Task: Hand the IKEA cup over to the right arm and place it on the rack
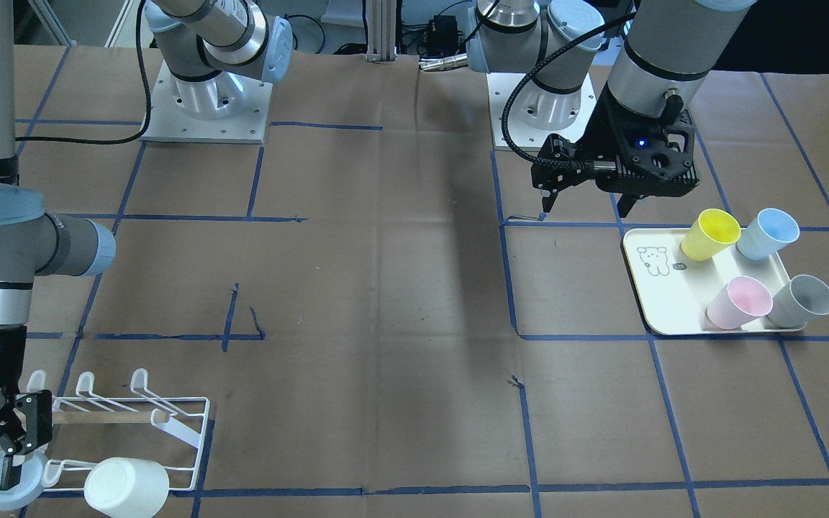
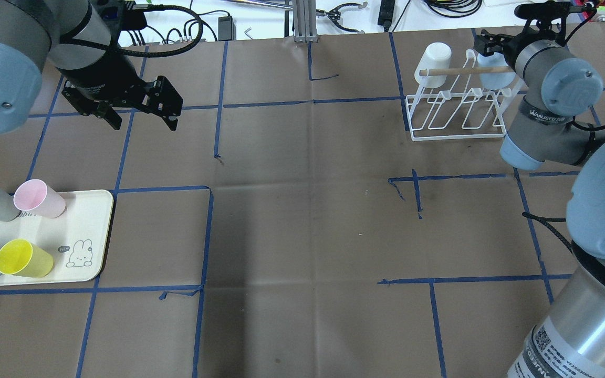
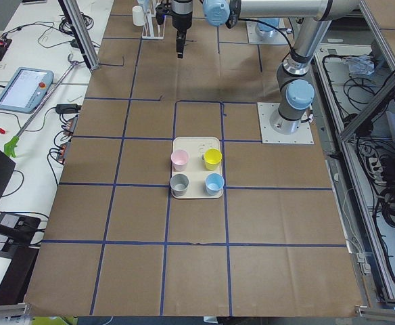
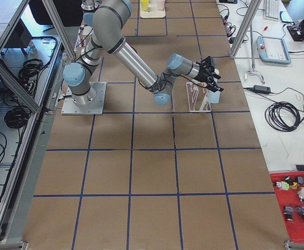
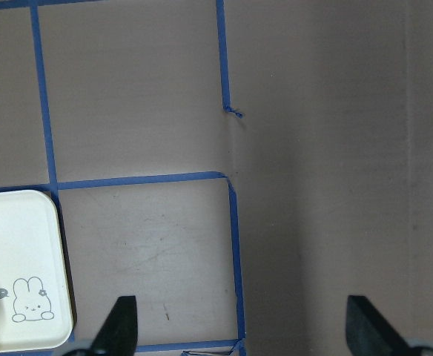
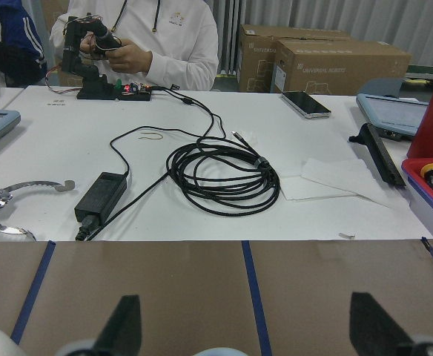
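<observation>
The white wire rack (image 1: pixel 134 424) stands at the table's far right in the overhead view (image 2: pixel 455 113). A white cup (image 1: pixel 127 488) hangs on one end of it. A pale-blue cup (image 1: pixel 8 485) sits on the rack's other end (image 2: pixel 494 76). My right gripper (image 1: pixel 10 450) is at that pale-blue cup; its fingers (image 6: pixel 124 326) are spread wide, one on each side of the cup's closed bottom. My left gripper (image 1: pixel 586 200) is open and empty, above the table beside the tray (image 2: pixel 142 118).
A cream tray with a rabbit drawing (image 1: pixel 663 288) holds yellow (image 1: pixel 709 234), blue (image 1: pixel 767 232), pink (image 1: pixel 738 302) and grey (image 1: pixel 803 301) cups. Blue tape lines cross the brown paper. Cables and people are beyond the far edge (image 6: pixel 224 170).
</observation>
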Controlling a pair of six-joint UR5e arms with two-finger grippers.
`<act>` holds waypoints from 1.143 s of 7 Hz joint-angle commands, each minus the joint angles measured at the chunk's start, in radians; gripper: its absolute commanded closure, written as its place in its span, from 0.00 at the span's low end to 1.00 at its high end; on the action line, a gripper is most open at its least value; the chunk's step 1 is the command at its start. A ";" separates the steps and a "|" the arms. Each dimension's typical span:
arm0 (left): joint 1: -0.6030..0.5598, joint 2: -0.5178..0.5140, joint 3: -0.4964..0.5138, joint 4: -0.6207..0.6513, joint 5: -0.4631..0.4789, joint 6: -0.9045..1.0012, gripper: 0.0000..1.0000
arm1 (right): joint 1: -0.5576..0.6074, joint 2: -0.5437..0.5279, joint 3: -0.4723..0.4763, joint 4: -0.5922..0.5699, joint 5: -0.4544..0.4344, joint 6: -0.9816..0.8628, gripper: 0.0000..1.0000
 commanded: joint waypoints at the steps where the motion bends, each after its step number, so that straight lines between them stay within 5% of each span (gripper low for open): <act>1: 0.044 0.010 -0.014 -0.005 0.000 -0.017 0.01 | 0.003 -0.051 -0.014 0.039 0.003 0.009 0.00; 3: 0.058 0.013 -0.014 -0.007 0.000 -0.029 0.01 | 0.006 -0.129 -0.012 0.166 0.003 0.009 0.00; 8: 0.026 -0.001 -0.003 -0.005 -0.008 -0.137 0.01 | 0.079 -0.346 -0.023 0.864 -0.020 0.009 0.00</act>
